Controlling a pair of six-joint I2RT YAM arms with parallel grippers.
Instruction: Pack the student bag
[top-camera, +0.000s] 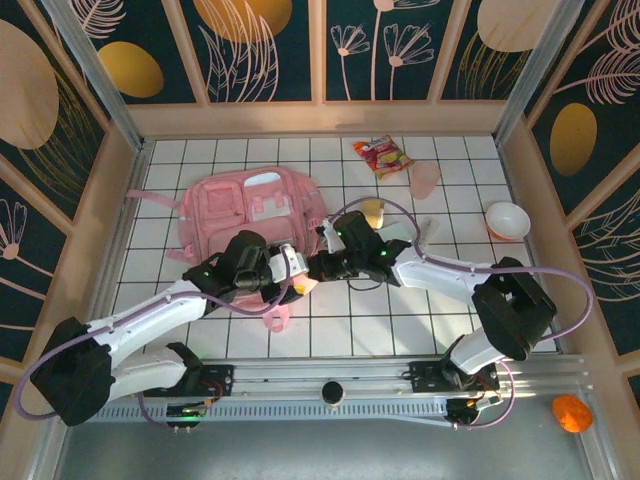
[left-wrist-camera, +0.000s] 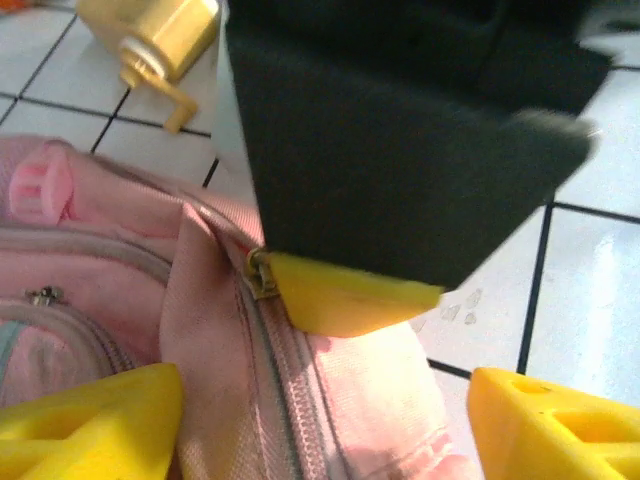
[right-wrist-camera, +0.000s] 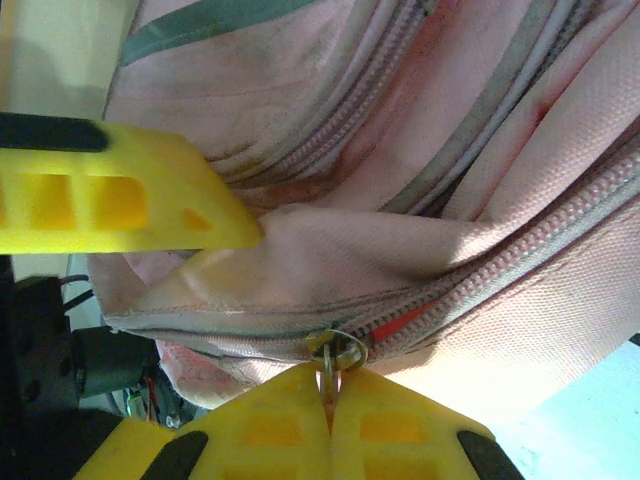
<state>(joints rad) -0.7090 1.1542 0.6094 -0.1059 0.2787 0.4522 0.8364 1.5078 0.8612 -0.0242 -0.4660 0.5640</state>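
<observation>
Pink student bag (top-camera: 250, 205) lies on bench (top-camera: 400, 325), left of centre; inside not visible. R claw (right-wrist-camera: 330, 398) nipped tight on zip pull (right-wrist-camera: 338, 350). L claw (left-wrist-camera: 325, 425) wide, astride bag fabric. White bowl (top-camera: 507, 220) well apart, right.

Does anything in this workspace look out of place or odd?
Yes: a small orange rounded object lies on the grey metal ledge at the near right corner, off the white tiled table where the pink fabric backpack sits.
</observation>
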